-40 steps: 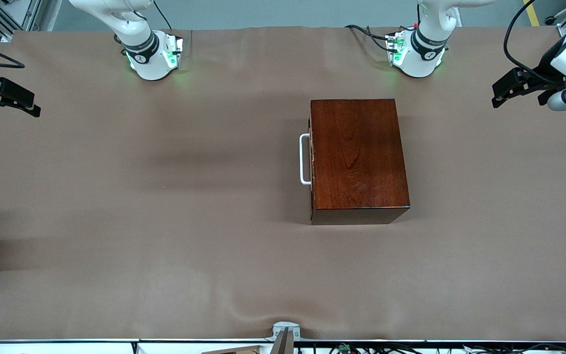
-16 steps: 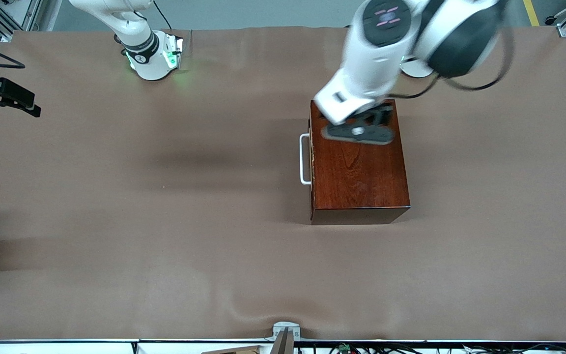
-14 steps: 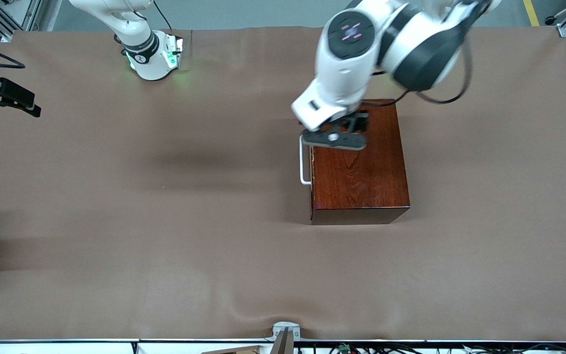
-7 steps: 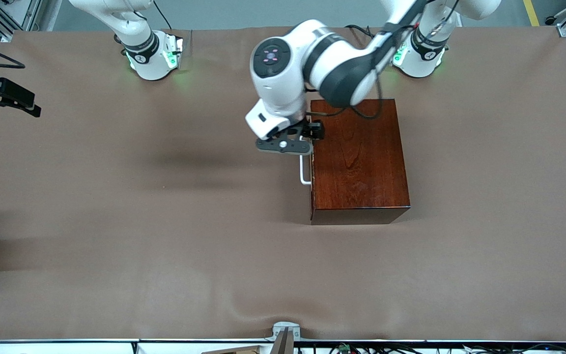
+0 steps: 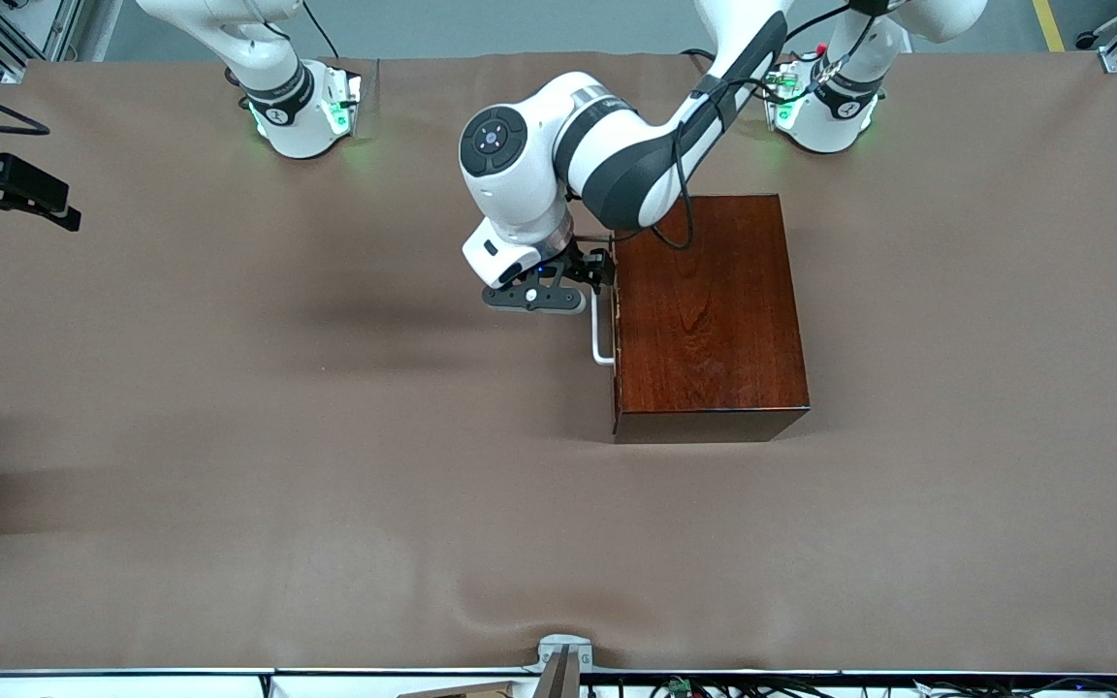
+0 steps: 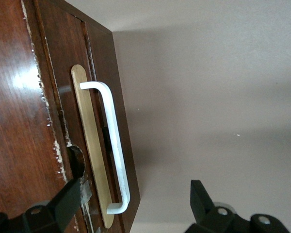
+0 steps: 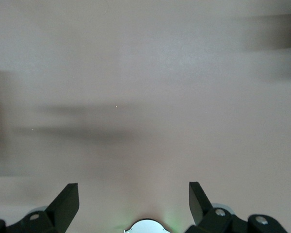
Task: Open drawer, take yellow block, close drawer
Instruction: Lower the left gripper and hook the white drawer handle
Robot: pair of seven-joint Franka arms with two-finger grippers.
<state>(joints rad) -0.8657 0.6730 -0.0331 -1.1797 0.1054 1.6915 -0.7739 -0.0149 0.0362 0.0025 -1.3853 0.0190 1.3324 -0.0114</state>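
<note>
Left pincer (image 5: 566, 289) has swung in from the left arm's end of the counter (image 5: 326, 436) and now hangs over the handle (image 5: 600, 334), at the end of it farther from the front camera. The drawer (image 5: 614, 310) is shut in the box (image 5: 709, 310), so the yellow block, presumably inside, is hidden. The right pincer (image 5: 6, 189) waits at the right arm's end of the counter, inside its edge.

From the left wrist, the left pincer (image 6: 133, 206) is spread wide, holding nothing; one finger (image 6: 63, 204) is over the box top, the other over bare counter, with the handle (image 6: 114, 145) between them. That suggests the approach is nearly done: lowering and clenching on the bar come next, then the pull.

From the right wrist, the right pincer (image 7: 133, 204) is released, over bare counter.
</note>
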